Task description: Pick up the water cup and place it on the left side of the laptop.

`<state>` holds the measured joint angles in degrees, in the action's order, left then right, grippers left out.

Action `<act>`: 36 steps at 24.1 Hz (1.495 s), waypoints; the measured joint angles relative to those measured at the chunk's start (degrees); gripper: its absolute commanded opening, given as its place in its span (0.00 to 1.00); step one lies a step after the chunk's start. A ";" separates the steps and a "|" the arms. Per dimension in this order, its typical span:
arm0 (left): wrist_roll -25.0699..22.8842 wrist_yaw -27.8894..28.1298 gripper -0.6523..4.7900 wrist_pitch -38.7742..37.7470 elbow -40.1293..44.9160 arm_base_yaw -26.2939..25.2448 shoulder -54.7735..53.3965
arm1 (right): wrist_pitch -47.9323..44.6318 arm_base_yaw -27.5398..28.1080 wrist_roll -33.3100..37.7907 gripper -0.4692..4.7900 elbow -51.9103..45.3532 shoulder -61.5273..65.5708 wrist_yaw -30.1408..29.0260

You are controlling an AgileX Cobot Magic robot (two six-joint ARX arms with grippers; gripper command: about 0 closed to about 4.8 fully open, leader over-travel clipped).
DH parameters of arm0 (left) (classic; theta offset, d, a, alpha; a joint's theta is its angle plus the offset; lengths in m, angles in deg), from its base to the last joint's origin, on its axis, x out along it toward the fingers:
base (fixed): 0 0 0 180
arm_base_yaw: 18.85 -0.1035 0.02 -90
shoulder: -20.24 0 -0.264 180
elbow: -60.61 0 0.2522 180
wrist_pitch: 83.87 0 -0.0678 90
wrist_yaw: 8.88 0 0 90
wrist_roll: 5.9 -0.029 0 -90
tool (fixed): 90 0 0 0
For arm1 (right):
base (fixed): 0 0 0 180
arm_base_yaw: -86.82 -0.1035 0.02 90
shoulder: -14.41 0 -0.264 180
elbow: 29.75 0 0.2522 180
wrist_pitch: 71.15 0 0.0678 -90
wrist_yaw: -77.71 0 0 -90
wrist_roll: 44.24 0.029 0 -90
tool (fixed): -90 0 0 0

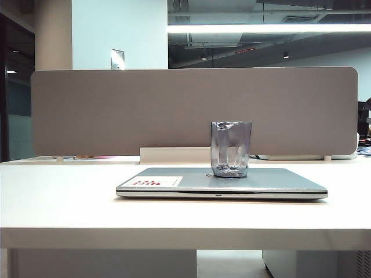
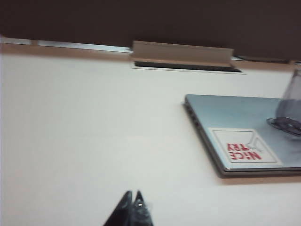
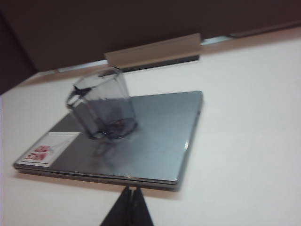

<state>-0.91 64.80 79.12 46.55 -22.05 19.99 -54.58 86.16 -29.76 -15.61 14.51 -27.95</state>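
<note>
Both jaws together and empty, cup standing on the closed laptop.

The left gripper [image 2: 133, 195] is hanging with its jaws pressed together over bare worktop [image 2: 94, 132] well to the left of the laptop [image 2: 235, 117]; the right gripper [image 3: 130, 190] is hanging likewise just off the laptop's near edge, neither touching anything. The cup [image 1: 231, 149] is sitting upright on the lid, right of the sticker [image 1: 157, 181], so it needs lifting off. The exterior view is showing no arm at all; it and the left wrist view are showing the free worktop where the cup belongs.
</note>
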 measured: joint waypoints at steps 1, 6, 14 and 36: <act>1.53 -1.46 0.11 0.00 0.00 0.00 0.00 | -1.03 0.00 1.62 0.09 0.07 0.00 -0.74; 3.96 -3.08 0.11 -0.39 -4.35 0.09 -0.04 | -1.05 0.02 3.76 0.09 5.40 0.09 -0.90; 7.96 -3.54 0.11 0.04 -10.80 0.24 -6.67 | -1.27 0.02 3.56 0.09 12.09 4.33 -0.92; 4.46 -6.67 0.11 1.14 -27.02 4.79 -34.10 | -3.41 -1.33 0.48 0.09 33.79 53.68 -6.93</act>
<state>3.55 58.14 80.26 19.54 -17.26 -14.11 -57.99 84.82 -29.28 18.19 68.19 -34.88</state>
